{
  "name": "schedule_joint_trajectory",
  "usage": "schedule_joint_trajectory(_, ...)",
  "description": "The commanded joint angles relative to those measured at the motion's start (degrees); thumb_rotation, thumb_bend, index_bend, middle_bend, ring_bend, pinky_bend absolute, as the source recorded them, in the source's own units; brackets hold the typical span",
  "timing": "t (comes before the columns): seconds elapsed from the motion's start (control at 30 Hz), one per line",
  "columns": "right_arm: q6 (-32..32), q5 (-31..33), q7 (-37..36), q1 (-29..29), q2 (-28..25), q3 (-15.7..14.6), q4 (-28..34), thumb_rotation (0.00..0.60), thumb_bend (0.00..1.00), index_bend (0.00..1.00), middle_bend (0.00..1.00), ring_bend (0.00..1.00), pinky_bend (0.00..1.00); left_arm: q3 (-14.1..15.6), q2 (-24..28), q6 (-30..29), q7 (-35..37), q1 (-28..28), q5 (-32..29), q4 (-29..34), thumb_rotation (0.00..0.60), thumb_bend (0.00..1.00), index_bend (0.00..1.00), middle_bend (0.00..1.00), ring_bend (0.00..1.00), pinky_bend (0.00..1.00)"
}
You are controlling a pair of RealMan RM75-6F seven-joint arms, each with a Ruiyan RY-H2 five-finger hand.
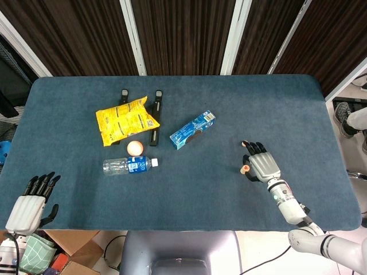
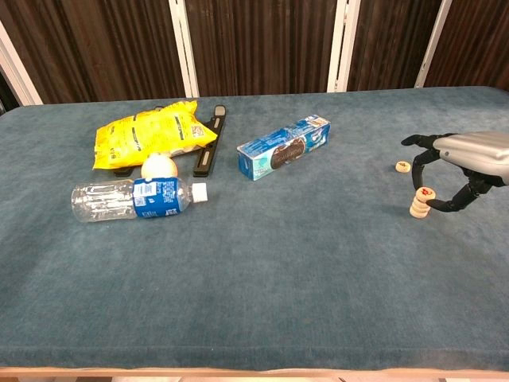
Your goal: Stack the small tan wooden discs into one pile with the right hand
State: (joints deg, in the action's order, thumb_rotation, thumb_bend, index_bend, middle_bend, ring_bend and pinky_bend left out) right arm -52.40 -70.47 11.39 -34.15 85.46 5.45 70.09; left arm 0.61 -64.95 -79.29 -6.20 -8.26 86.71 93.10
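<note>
Your right hand [image 2: 471, 161] arches over the disc pile [image 2: 420, 202] at the bench's [image 1: 189, 189] three o'clock side, fingers [image 2: 423, 153] curled around the top disc, though I cannot tell if they grip it. A lone disc [image 2: 403, 166] lies just beyond, at twelve o'clock of the pile. Your left hand [image 1: 30, 204] rests at the near-left corner, fingers spread.
</note>
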Motion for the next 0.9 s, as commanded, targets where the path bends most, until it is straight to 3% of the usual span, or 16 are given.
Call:
schedule_joint_trajectory(0.03,0.11,0.12,0.22,0.02,0.03,0.02,0.05,0.600,0.49,0.58,0.02,0.00,0.01,0.03,0.01,-0.06,-0.05,0.03,0.06,0.04,0.600,0.49,0.00,0.00,0.00,0.03)
schedule_joint_trajectory(0.6,-1.62,-0.04,0.51,1.22,-2.06,0.34,2.67,0.600,0.49,0.45,0.03,0.00,0.01,0.00,0.25,-0.26,0.50,0.16,0.00,0.04,0.600,0.49,0.00,0.00,0.00,0.03)
schedule_joint_trajectory(0.77,-2.31,1.83,-1.88,1.86,-4.33,2.38,2.34,0.600,0.49,0.45,0.03,0.00,0.01,0.04,0.22,-0.19,0.37,0.11,0.12,0.08,0.600,0.49,0.00,0.00,0.00,0.03)
schedule_joint_trajectory(0.9,-0.17,5.61,-2.91,0.34,-3.53,5.38,-1.52,0.600,0.49,0.45,0.03,0.00,0.01,0.02,-0.07,0.09,-0.35,-0.01,-0.07,0.13,0.600,0.49,0.00,0.00,0.00,0.03)
